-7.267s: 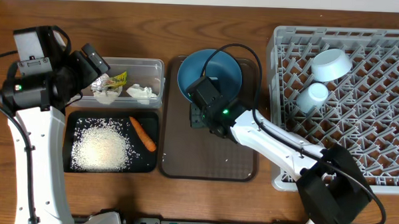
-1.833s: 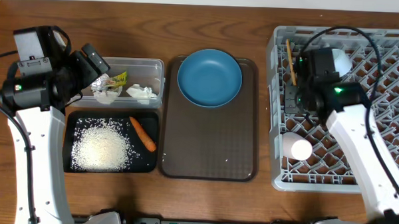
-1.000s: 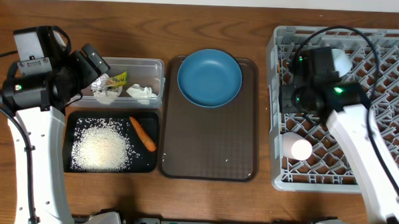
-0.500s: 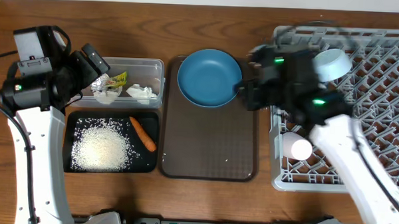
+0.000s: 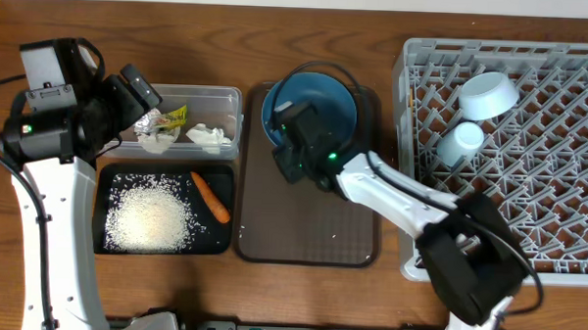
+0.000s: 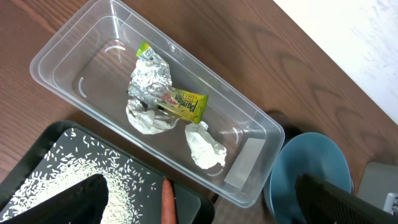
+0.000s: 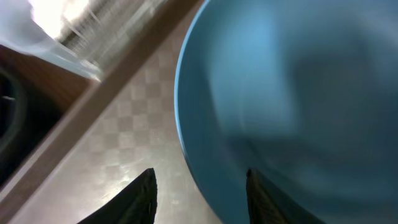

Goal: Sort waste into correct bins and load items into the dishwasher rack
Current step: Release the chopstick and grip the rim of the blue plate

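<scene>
Yellow-green wrapper (image 6: pixel 185 104) in clear tub (image 6: pixel 93 62) bears unreadable red lettering

The right gripper (image 7: pixel 199 194) swung from the dishwasher rack (image 5: pixel 566 224) back to the blue plate (image 5: pixel 331 96). Its fingers (image 7: pixel 140 196) now straddled the rim.

So the brown serving tray (image 5: pixel 307 224) is sitting dead centre, with the blue plate (image 5: pixel 337 100) lying at its 12 o'clock end. The right gripper (image 5: pixel 288 161) is hanging over the plate's 7 o'clock edge. The rack (image 5: pixel 568 175) is sitting at 3 o'clock, holding a white bowl (image 5: pixel 488 95) and a light-blue cup (image 5: pixel 461 143). Over at 9 o'clock, tissue (image 5: pixel 209 136) and wrapper (image 5: pixel 163 121) are lying in the clear tub (image 5: pixel 233 99), with rice (image 5: pixel 150 219) and carrot (image 5: pixel 210 197) lying in the black tray (image 5: pixel 103 242).
</scene>
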{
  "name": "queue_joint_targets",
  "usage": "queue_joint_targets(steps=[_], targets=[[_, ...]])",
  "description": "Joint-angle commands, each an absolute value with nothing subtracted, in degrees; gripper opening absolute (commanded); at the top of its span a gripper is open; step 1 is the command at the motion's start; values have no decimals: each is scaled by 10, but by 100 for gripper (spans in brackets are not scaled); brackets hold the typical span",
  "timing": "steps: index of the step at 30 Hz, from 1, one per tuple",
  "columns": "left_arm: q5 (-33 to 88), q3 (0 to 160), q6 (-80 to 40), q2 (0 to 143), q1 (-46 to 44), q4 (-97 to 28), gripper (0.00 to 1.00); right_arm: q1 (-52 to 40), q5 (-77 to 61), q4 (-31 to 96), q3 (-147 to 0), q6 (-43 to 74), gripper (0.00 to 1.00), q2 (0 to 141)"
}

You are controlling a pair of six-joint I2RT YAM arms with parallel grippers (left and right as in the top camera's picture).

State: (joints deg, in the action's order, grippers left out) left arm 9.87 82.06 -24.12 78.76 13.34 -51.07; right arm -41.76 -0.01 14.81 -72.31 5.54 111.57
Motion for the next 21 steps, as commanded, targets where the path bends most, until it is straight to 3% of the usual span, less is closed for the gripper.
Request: queue_joint_targets(steps=[1, 3, 7, 15, 21], targets=[[89, 816, -236, 786, 135, -512, 98, -423, 20, 133, -724, 21, 46, 1139], [89, 816, -236, 786, 135, -512, 98, -423, 20, 131, -724, 16, 44, 1145], [89, 816, -236, 786, 135, -512, 98, -423, 20, 128, -724, 16, 28, 1142], [89, 816, -236, 786, 135, -512, 98, -423, 20, 126, -724, 16, 29, 1139], [89, 816, -236, 786, 135, -512, 98, -427, 15, 126, -724, -62, 33, 1139]])
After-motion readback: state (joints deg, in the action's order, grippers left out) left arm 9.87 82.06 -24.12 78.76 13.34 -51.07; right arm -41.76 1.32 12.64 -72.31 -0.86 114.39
